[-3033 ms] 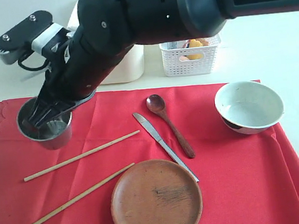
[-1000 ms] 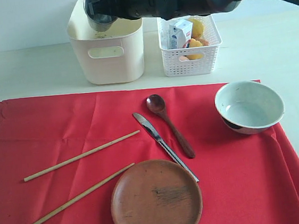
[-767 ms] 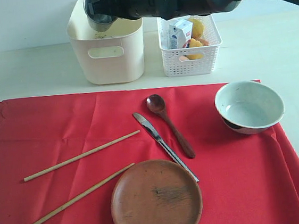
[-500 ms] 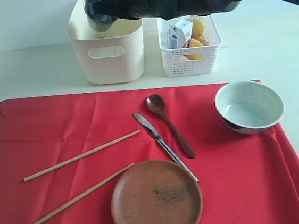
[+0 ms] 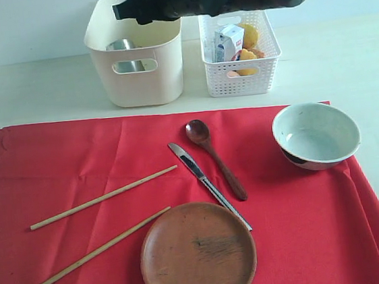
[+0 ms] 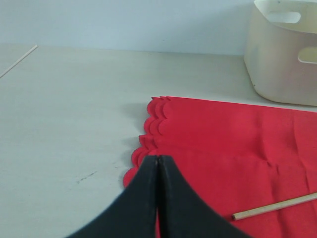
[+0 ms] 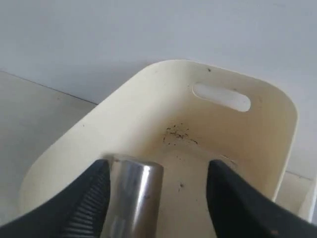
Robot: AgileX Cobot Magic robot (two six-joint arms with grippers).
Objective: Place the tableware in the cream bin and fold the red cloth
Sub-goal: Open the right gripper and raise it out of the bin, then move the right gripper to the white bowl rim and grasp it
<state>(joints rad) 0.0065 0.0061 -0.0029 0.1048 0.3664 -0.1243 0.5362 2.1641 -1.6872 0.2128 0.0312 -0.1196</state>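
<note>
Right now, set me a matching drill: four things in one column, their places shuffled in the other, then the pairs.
Things:
1. cup
2. bowl
3. plate
4. milk carton

Places:
A. in the basket
B. on the cloth, at the right of the exterior view
C. down inside the bin
D. on the cloth, at the front, beside the knife

Pairs: 1-C, 2-B, 3-D, 4-A
</note>
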